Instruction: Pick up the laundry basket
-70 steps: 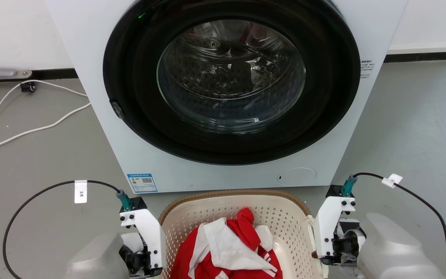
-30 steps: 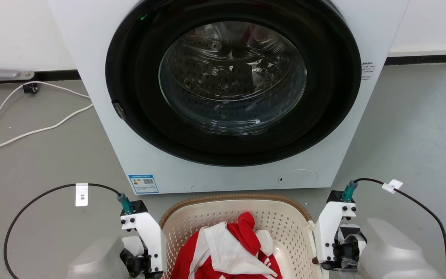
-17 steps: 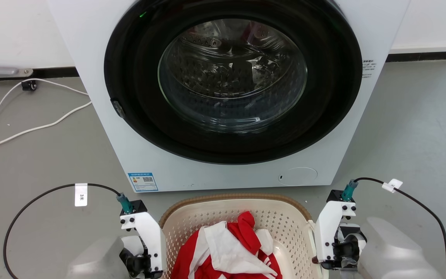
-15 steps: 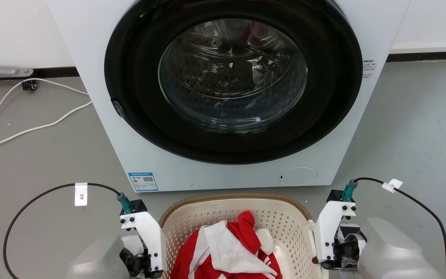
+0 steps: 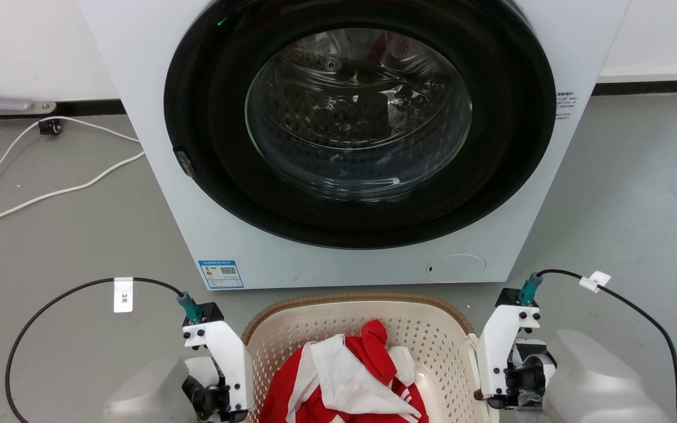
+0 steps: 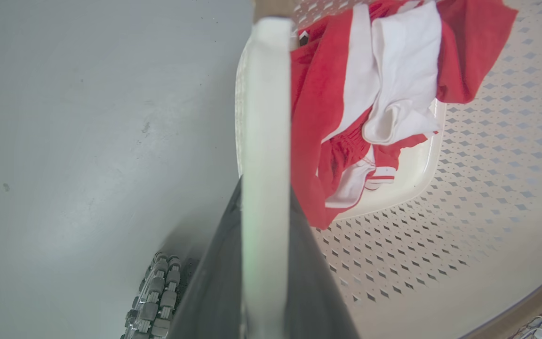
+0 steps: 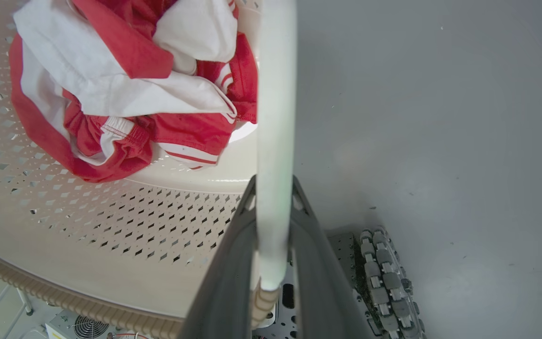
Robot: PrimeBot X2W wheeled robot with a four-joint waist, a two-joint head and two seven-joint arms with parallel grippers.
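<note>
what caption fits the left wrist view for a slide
Left gripper closed on the handle of the laundry basket, red-and-white clothes inside

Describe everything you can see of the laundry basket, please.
The laundry basket is cream perforated plastic, rounded-rectangular, with a brown woven-look rim. It is upright just before the washing machine, holding crumpled red and white clothes. The left gripper is shut on its left white handle, the right gripper on the right handle. Whether it is off the floor cannot be told.
</note>
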